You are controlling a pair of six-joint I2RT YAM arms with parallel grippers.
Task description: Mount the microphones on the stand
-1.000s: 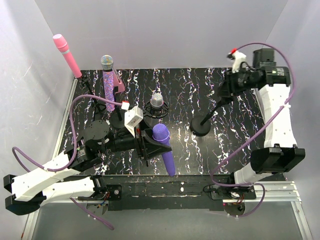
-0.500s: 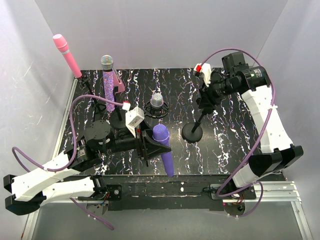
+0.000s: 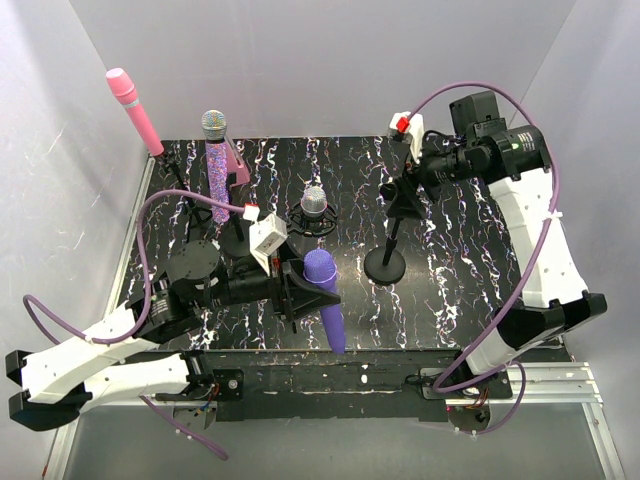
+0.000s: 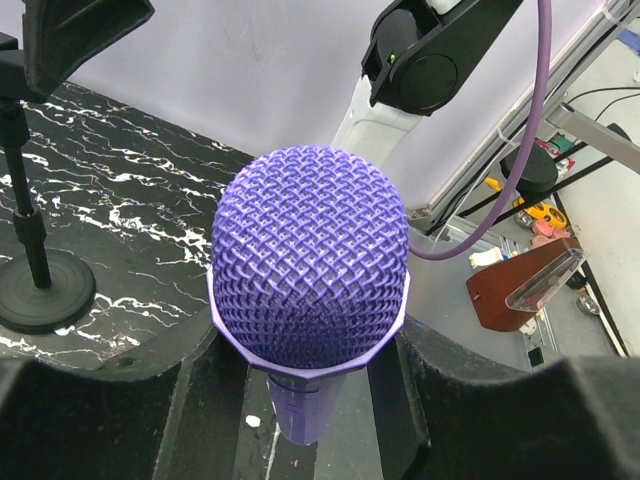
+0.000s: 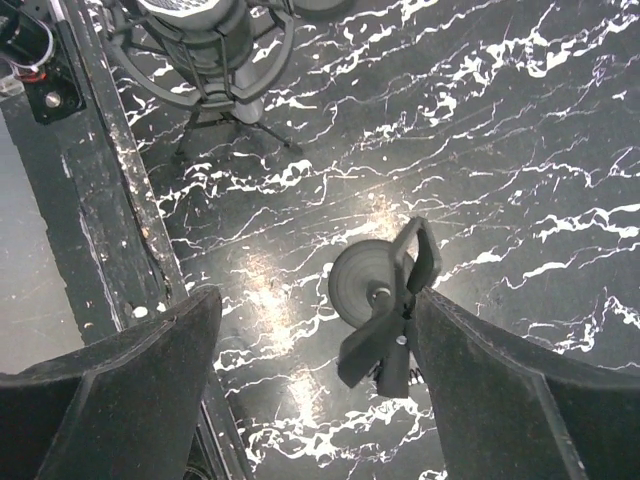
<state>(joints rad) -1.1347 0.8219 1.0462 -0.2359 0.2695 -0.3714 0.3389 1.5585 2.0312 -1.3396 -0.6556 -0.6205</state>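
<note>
Starting at the left, nothing has shifted in the last second. The plain pink microphone (image 3: 133,108) slants up out of its holder by the left wall, and the glittery purple microphone (image 3: 214,160) stands upright just beside it. The left arm (image 3: 110,345) keeps its jaws clamped on the plain purple microphone (image 3: 326,298), held aslant with the head uppermost. The silver-grey microphone (image 3: 314,203) sits unmoved in its mount just behind.

The change is on the right. A second ago the empty stand (image 3: 386,262) was further right and leaning, pinched at its top by the right arm (image 3: 535,235). Now it stands upright nearer the middle with its base flat on the surface (image 3: 470,270). The jaws have sprung wide, one finger on each side of the stand's clip (image 5: 392,325); whether either finger touches the clip cannot be told.

The pink microphone is smooth and matt, with a rounded head. The glittery one has a sparkling, grainy body under a silver mesh ball. Seen from the left wrist, the plain purple head is a dome of woven mesh above a faceted collar, tapering into a smooth handle. The silver-grey one has a metal grille head cradled in a black ring mount on splayed legs. The empty stand is a thin black rod on a round disc base, topped by a black forked clip. The surface is glossy black, veined with white like marble, and throws back a patch of light beside the disc. The jaw pads are dull black.
</note>
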